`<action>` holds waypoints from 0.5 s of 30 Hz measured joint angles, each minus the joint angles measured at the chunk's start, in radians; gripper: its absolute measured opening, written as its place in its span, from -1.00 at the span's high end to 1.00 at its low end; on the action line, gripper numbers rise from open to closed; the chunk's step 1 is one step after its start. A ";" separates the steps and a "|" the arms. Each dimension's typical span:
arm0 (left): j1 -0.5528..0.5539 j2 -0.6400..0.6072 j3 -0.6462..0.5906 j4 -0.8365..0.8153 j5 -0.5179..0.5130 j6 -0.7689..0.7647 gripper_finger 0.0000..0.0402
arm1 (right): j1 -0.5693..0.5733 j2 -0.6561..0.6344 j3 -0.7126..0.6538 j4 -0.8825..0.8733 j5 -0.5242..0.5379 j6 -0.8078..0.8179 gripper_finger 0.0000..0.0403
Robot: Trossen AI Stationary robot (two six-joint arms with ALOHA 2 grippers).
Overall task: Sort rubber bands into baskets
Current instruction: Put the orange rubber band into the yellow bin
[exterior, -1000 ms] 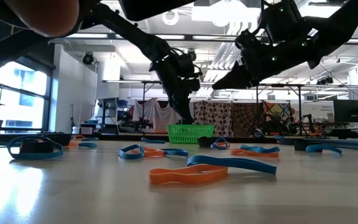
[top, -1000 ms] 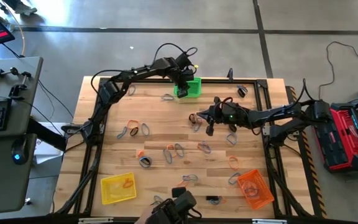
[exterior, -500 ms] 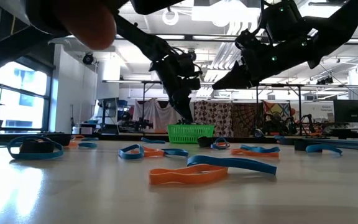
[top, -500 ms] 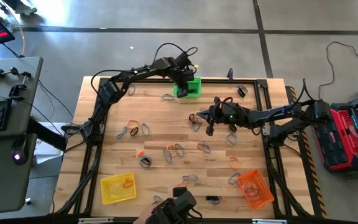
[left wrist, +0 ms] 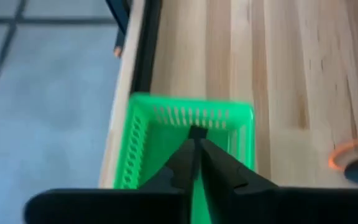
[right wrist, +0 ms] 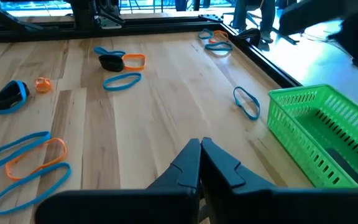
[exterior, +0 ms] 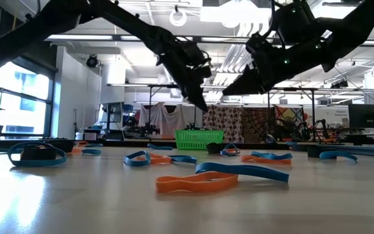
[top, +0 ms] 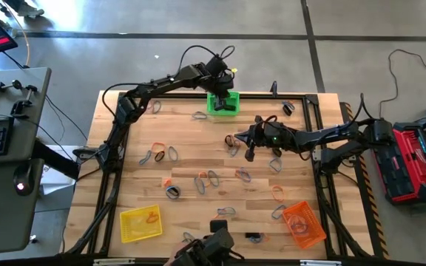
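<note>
Wooden slatted tabletop (top: 198, 159), framed in black, carries scattered rubber bands (top: 211, 177) in orange, blue and black across its middle. Green basket (top: 222, 103) sits at the far edge; yellow basket (top: 140, 223) at the near left corner holds an orange band; orange basket (top: 304, 224) stands at the near right.

Left gripper (top: 220, 87) hangs above the green basket, jaws pressed together with nothing visible between them. In its wrist view the fingertips (left wrist: 196, 138) meet over the basket's far wall. Right gripper (top: 248, 148) hovers over mid-table, jaws likewise shut and empty, just beside a small cluster of bands (top: 232, 142).

Judged progress: early; most bands lie unsorted on the table.

Risks: bands lie flat and thin, so a descent with closed jaws would only push them along. Several overlap in pairs (exterior: 221, 176), so one pinch may lift two colours together. Light baskets could shift if nudged by a finger.
</note>
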 joint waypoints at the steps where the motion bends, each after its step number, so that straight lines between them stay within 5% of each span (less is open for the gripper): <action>1: 0.000 -0.002 0.000 0.015 0.003 -0.008 0.97 | 0.000 0.000 0.000 -0.001 0.000 0.000 1.00; 15: -0.021 -0.126 -0.264 0.481 0.070 -0.121 1.00 | 0.000 0.000 0.000 -0.016 0.034 0.002 1.00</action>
